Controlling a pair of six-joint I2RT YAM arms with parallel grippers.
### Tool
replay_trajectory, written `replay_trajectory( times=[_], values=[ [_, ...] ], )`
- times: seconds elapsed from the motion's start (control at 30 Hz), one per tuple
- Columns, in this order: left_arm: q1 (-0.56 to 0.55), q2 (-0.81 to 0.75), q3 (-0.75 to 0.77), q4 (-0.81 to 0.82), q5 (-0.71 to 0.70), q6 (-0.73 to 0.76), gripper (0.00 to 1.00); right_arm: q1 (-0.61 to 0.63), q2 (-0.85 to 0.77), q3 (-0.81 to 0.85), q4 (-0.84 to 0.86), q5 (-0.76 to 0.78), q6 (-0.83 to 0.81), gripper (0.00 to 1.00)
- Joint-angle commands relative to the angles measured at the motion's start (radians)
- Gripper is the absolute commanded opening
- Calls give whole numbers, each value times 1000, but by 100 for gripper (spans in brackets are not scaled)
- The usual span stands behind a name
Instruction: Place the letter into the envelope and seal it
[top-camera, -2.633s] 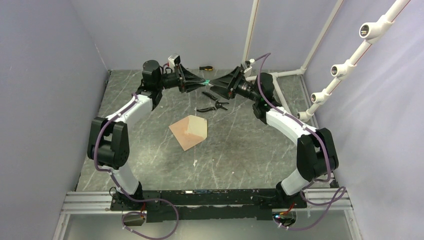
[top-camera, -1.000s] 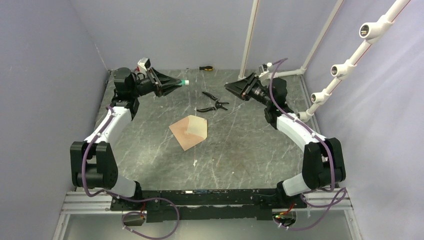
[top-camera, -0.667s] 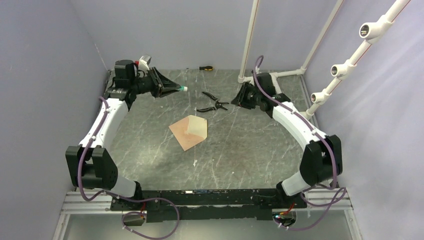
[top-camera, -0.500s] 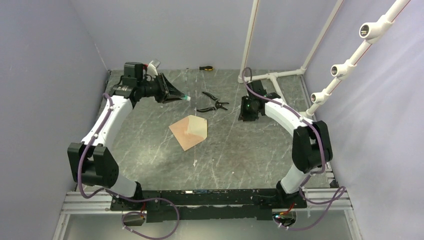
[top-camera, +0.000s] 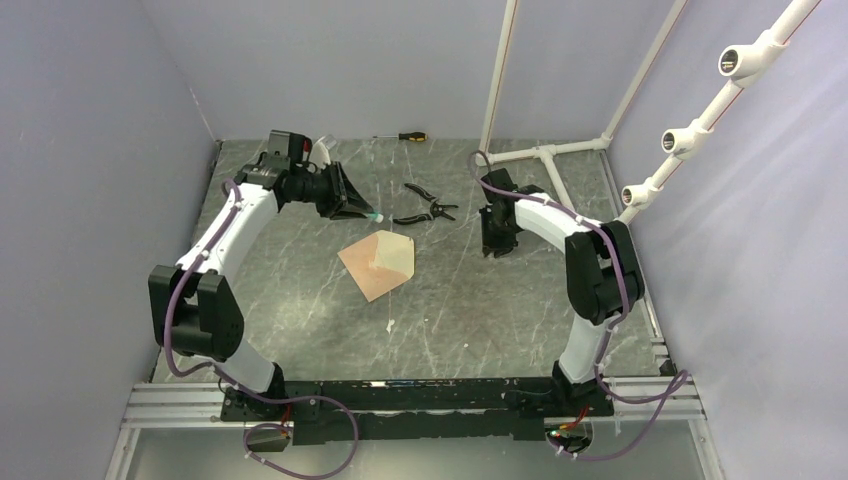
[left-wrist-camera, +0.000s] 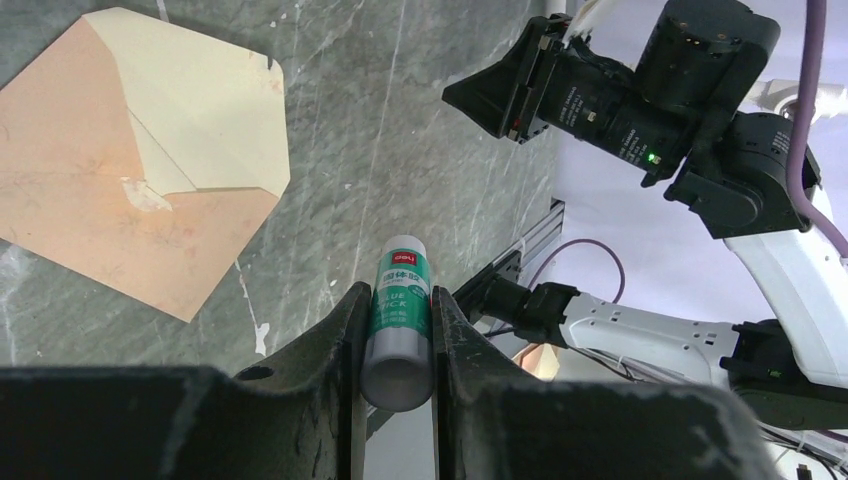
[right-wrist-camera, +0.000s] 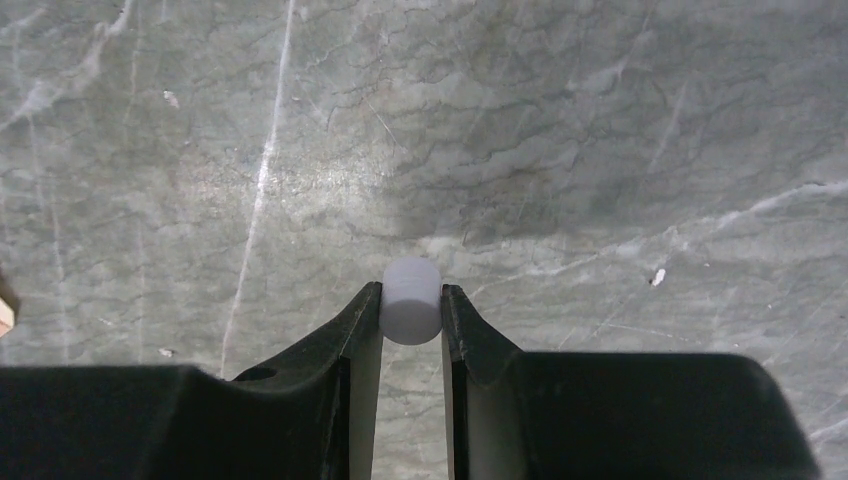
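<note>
Glue seems to be the step in hand: the left jaws pinch a white glue stick with a green label (left-wrist-camera: 401, 320), and the right jaws are pressed on a small white cylinder (right-wrist-camera: 412, 300), which I judge to be its cap. The kraft-brown paper envelope (top-camera: 378, 265) lies flat near the middle of the grey marbled tabletop (top-camera: 300, 300), with its pointed cream flap (left-wrist-camera: 200, 110) folded open. I cannot make out the letter as a separate sheet, so it is probably inside already. From the left jaws the envelope lies just below and a little toward the arm bases. Its long axis runs slantwise to the tabletop edges, and the open flap is on the side turned toward the right arm. The left arm is clearly the nearer one. The right jaws point down at bare tabletop, well apart from the envelope. The next move asks the right jaws to let go of the cap on the tabletop. The left wrist view shows the flap's fold and a small mark near its centre, which the top view also shows. Only the top view shows the black pliers (top-camera: 425, 207) lying just behind the envelope, and a screwdriver (top-camera: 410, 136) at the far edge.
</note>
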Motion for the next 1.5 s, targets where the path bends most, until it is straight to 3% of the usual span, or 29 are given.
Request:
replay_trajectory(
  times=[0.0, 0.13, 0.33, 0.57, 0.87, 1.0, 1.13, 1.33, 1.47],
  values=[
    [-7, 15, 54, -9, -5, 37, 2, 9, 29, 47, 4, 33, -23, 11],
    [-10, 25, 56, -10, -4, 40, 2, 10, 48, 44, 8, 21, -24, 17],
    [-14, 41, 72, -20, 7, 45, 3, 10, 53, 46, 8, 8, -16, 38],
    [-14, 48, 111, -21, 15, 44, 2, 10, 61, 58, -1, 5, -21, 41],
    [-18, 70, 160, -61, 33, 98, 2, 10, -138, 137, -46, 39, -42, 62],
    [-38, 73, 193, -88, 86, 165, 2, 17, -278, 108, 92, -267, -187, 64],
    [-71, 41, 189, -84, 143, 245, 2, 104, -417, 50, 290, -548, -306, 63],
    [-97, -18, 132, 26, 325, 237, 2, 270, -465, 70, 401, -631, -432, 67],
    [-124, -61, 125, 52, 331, 271, 2, 309, -438, 117, 365, -643, -513, 67]
  ],
)
